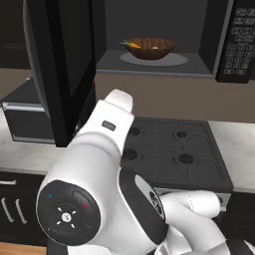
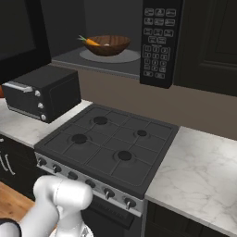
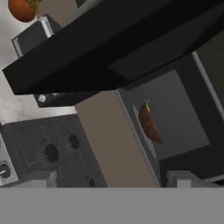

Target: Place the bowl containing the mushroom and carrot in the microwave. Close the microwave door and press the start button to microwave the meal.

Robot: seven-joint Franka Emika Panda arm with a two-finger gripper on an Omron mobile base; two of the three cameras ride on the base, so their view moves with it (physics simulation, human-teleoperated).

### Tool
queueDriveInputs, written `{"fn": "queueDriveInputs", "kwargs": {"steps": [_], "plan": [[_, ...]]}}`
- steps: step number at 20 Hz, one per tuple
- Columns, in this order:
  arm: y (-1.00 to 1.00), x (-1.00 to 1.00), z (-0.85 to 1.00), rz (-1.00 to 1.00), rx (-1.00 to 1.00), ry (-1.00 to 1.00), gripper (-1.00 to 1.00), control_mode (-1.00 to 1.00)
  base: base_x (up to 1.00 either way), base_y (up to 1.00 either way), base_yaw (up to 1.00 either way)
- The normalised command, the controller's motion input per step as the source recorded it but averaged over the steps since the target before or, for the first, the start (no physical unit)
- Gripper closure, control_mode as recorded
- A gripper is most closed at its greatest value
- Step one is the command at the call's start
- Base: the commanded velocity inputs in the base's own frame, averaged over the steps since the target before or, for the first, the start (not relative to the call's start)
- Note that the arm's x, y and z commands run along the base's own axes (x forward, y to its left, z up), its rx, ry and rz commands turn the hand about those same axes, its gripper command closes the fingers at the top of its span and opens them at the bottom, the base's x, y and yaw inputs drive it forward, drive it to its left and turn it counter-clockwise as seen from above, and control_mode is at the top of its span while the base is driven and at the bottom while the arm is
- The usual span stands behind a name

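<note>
The dark-brown wooden bowl [image 1: 149,48] [image 2: 107,45] sits on the grey turntable [image 1: 172,60] inside the black microwave [image 1: 209,30] [image 2: 157,41]. An orange carrot [image 1: 130,45] [image 2: 89,41] pokes over the bowl's left rim, and a pale mushroom [image 1: 155,48] lies inside. The microwave door [image 1: 60,60] stands swung open at the left. In the hand view the door [image 3: 109,48] crosses the top and the bowl [image 3: 149,124] appears edge-on in the cavity. My gripper [image 3: 114,179] is open with nothing between its fingertips, held back from the microwave near the door's edge.
A black toaster oven [image 1: 25,114] [image 2: 41,92] stands on the marble counter [image 2: 203,176] below the open door. The gas stove [image 1: 174,149] [image 2: 106,143] lies under the microwave. A red-orange round item [image 3: 22,8] rests on the counter beyond the toaster oven.
</note>
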Motion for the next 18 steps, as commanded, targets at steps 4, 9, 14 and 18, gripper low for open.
{"fn": "queueDriveInputs", "kwargs": {"steps": [4,9,14,18], "plan": [[0.98,0.00,-0.01,0.00,-0.29,-0.04,-1.00,-1.00,0.00,0.00,0.00],[0.93,0.00,0.00,0.00,-0.27,-0.03,-1.00,-1.00,0.00,0.00,0.00],[0.76,0.13,0.00,0.00,-0.21,-0.01,-1.00,-1.00,0.00,0.00,0.00],[0.46,0.37,0.00,-0.01,-0.12,0.00,-1.00,-1.00,0.00,0.00,0.00]]}}
